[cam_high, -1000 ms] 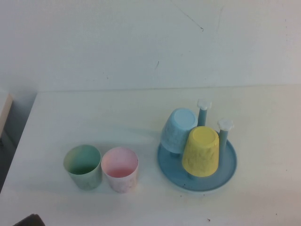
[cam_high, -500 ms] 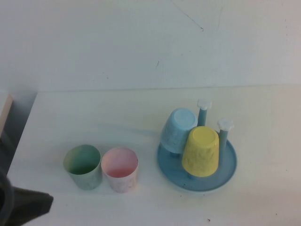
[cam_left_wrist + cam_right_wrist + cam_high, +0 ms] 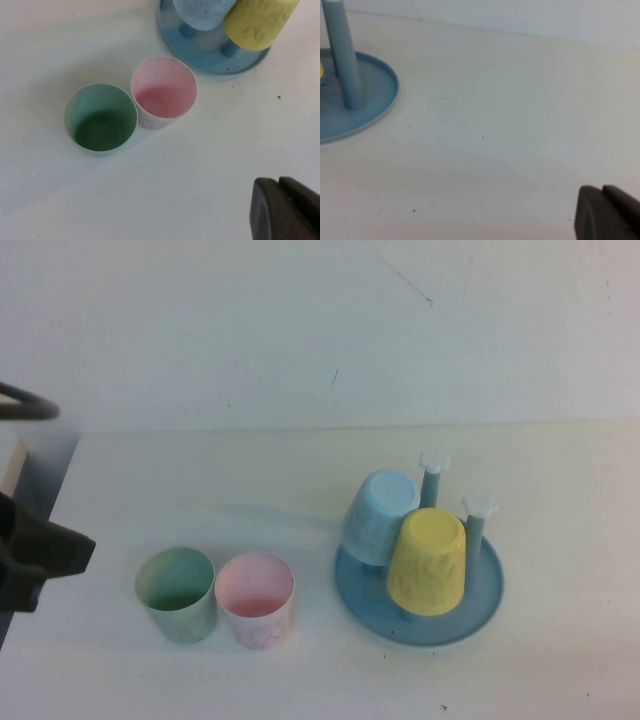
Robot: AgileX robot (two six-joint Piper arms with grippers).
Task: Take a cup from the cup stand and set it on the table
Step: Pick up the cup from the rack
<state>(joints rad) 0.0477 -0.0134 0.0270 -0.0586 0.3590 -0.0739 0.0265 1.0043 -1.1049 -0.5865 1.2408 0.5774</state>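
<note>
The left arm is showing in the high view as a dark, matte charcoal housing with blunt angular edges, a thin dark cable (image 3: 28, 405) looping above it. The left tool (image 3: 286, 209) is appearing as two dark brown-black rounded fingers pressed together. The right tool (image 3: 607, 212) is looking alike: dark, smooth, blocky fingers with no gap between them.

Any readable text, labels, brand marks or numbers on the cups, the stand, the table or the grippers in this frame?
None readable.
The cup, the light blue cup, the pink cup, the green cup, the cup stand and the table show no print.
The left gripper and right gripper, both shut, show no marking.
</note>
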